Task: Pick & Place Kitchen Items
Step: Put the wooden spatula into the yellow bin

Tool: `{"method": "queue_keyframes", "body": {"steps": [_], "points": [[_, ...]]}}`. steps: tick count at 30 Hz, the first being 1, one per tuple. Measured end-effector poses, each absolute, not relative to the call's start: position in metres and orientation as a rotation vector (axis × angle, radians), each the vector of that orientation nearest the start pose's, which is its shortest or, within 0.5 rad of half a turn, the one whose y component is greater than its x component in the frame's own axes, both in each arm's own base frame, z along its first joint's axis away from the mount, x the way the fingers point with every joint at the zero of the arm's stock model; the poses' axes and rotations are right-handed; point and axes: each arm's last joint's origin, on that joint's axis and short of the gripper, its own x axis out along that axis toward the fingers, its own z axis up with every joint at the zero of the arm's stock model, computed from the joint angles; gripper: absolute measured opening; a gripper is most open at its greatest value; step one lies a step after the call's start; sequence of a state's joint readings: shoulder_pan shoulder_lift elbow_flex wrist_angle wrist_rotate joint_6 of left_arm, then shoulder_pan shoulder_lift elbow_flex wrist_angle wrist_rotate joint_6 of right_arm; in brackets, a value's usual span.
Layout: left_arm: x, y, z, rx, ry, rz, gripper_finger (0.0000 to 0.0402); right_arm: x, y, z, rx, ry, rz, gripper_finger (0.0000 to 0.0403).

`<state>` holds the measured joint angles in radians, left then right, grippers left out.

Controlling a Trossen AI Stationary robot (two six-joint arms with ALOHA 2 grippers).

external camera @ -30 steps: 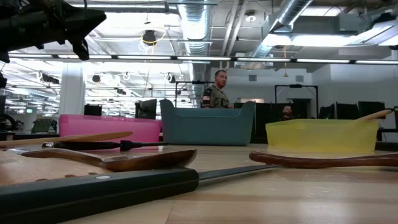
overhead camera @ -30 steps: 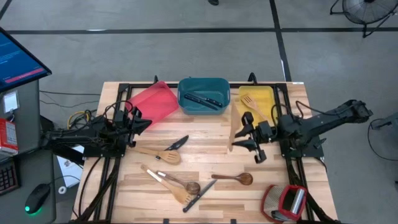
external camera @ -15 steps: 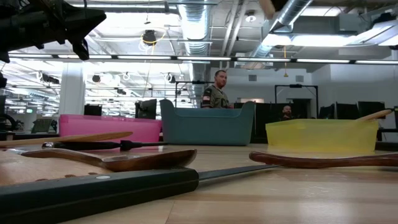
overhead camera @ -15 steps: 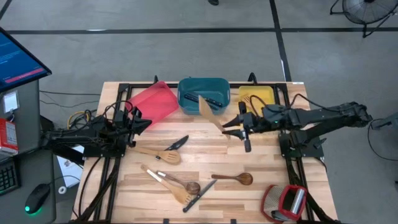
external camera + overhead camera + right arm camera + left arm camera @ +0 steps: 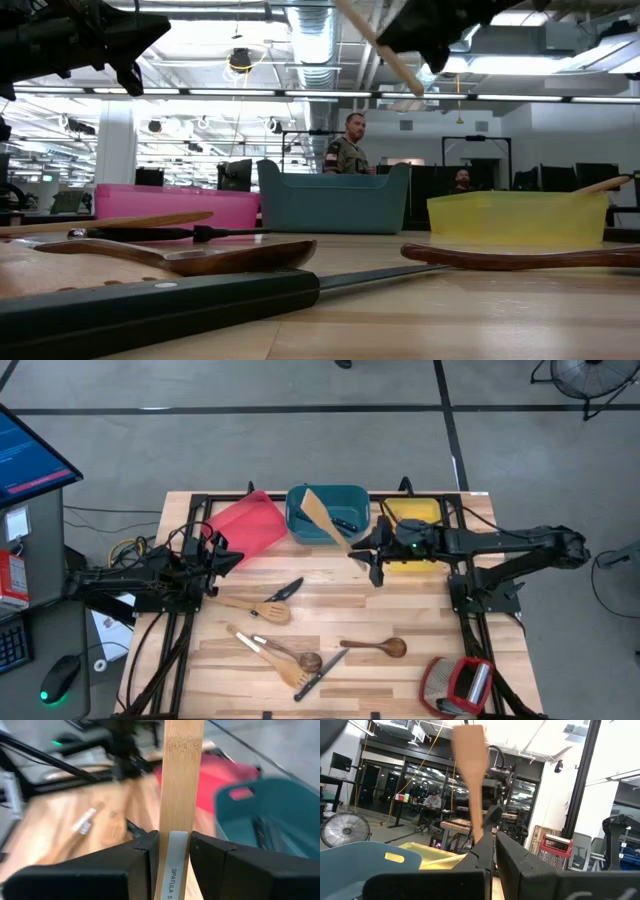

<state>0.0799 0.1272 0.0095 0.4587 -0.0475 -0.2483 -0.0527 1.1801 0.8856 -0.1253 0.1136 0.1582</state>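
Note:
My right gripper (image 5: 365, 552) is shut on a light wooden spatula (image 5: 322, 518), whose blade (image 5: 312, 505) is above the teal tray (image 5: 300, 530). The spatula also shows in the right wrist view (image 5: 182, 770) and in the low view (image 5: 385, 50). My left gripper (image 5: 225, 560) waits shut at the table's left side. A black-handled knife (image 5: 340, 521) lies in the teal tray. On the table lie a knife (image 5: 286, 589), a slotted spatula (image 5: 258, 608), a wooden spoon (image 5: 375, 648) and more utensils (image 5: 285, 660). My right gripper pinches the spatula's handle (image 5: 176, 851) between its two fingers, near the handle's free end. The fingers come about level from the table's right. The spatula is lifted clear and tilted, its blade higher and pointing toward the far left, over the teal tray.
A red tray (image 5: 245, 525) lies tilted at the far left. A yellow tray (image 5: 425, 515) at the far right holds a slotted spatula (image 5: 398, 520). A red-and-silver object (image 5: 458, 685) stands at the near right corner. People show in the room behind.
My right gripper has gone toward the table's left and far edge, from in front of the yellow tray to the teal tray, carrying the spatula. The spatula has swung round, and its blade now points far left over the teal tray.

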Motion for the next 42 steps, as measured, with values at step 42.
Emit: {"method": "queue_keyframes", "body": {"steps": [42], "points": [[0.099, 0.009, 0.201, -0.240, -0.360, 0.083, 0.0003, 0.169, -0.043, 0.299, 0.458, 1.146, -1.111, 0.0088]]}}
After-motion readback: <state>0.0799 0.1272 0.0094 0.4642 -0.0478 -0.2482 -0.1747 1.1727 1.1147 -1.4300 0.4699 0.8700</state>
